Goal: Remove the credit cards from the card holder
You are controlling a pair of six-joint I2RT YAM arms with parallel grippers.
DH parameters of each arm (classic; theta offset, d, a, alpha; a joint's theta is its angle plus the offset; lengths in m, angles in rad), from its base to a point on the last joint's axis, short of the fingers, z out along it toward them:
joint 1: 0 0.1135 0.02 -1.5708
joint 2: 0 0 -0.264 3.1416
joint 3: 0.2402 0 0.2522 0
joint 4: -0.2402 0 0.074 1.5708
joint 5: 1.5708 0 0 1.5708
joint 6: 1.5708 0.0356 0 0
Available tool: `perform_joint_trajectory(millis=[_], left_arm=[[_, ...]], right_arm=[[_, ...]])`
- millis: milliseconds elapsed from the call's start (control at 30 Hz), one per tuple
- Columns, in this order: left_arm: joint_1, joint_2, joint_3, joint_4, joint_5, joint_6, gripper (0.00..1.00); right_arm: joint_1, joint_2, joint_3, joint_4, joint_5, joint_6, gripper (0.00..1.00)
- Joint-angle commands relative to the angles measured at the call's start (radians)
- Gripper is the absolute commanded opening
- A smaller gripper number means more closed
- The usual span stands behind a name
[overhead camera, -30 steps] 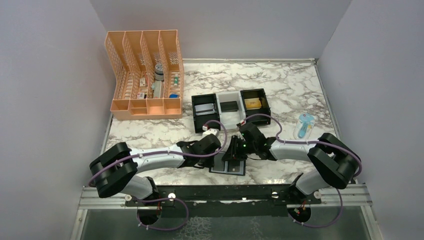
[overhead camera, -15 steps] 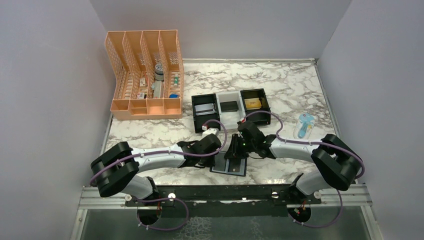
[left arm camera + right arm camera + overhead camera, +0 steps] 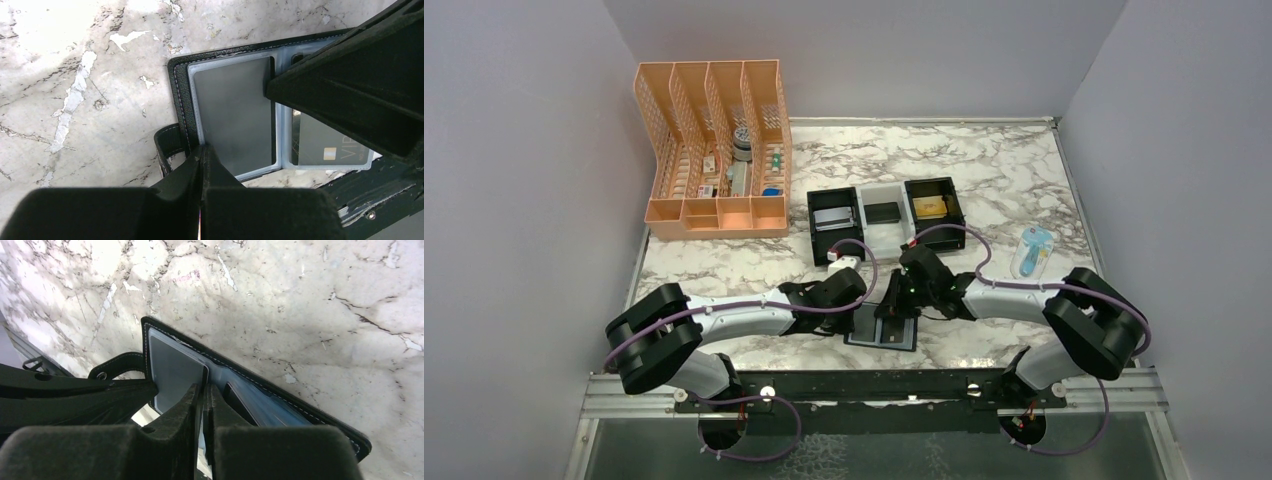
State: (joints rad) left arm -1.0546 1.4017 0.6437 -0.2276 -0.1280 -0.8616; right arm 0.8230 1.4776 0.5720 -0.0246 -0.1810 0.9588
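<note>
Black card holder (image 3: 179, 90), blue-grey lining
Dark grey credit card (image 3: 235, 115); white tabletop (image 3: 75, 75) veined grey-brown; peach rack (image 3: 714, 150) upper left.

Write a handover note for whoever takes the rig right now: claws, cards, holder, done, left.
Left claw: shut, tip at the card holder's edge beside the snap tab.
Right claw: shut at the dark grey card's inner edge by the fold; a pinch on it cannot be confirmed.
Card holder lies open on the marble table; the grey card and a second card sit in their pockets.
Done: holder opened. Left: pull out both cards.
</note>
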Motion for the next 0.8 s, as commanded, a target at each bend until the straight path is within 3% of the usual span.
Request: perform_joint_trajectory(millis=[0,333,767], left_arm=[[0.002,0.026,-0.028,-0.018,-0.01,-0.017,0.0],[0.002,0.03,-0.038,-0.024,-0.031,-0.053,0.0],[0.002,0.038,-0.03,-0.049,-0.065,-0.088,0.0]], right_arm=[[0.006,-0.019,-0.049,0.103,-0.051,0.032,0.03],[-0.031,-0.056,-0.087,0.222,-0.198,0.012,0.01],[-0.102,-0.078,-0.072,0.106,-0.256,-0.054,0.01]])
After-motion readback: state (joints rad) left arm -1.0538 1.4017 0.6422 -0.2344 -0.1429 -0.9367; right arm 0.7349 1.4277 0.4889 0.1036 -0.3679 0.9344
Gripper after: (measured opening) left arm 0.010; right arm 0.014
